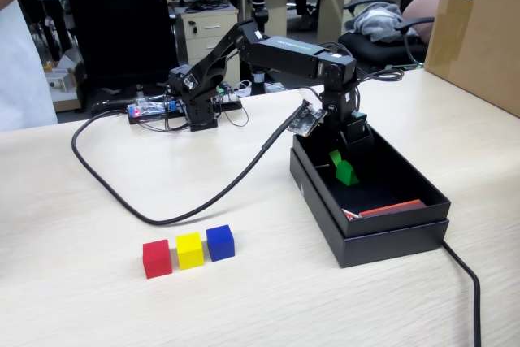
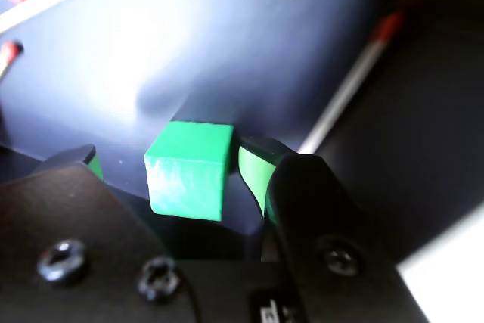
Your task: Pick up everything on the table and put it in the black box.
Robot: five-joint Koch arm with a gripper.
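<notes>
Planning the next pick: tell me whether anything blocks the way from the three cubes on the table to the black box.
Nothing visible does. The red cube, yellow cube and blue cube sit in a row on bare table left of the black box; the black cable lies behind them.

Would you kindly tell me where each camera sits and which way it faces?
Fixed view: in front of the table, looking slightly down at the black box; the whole arm shows.
Wrist view: on the hand, looking down into the box; only its green-padded fingers show.
Shared: the green cube between the open fingers.
</notes>
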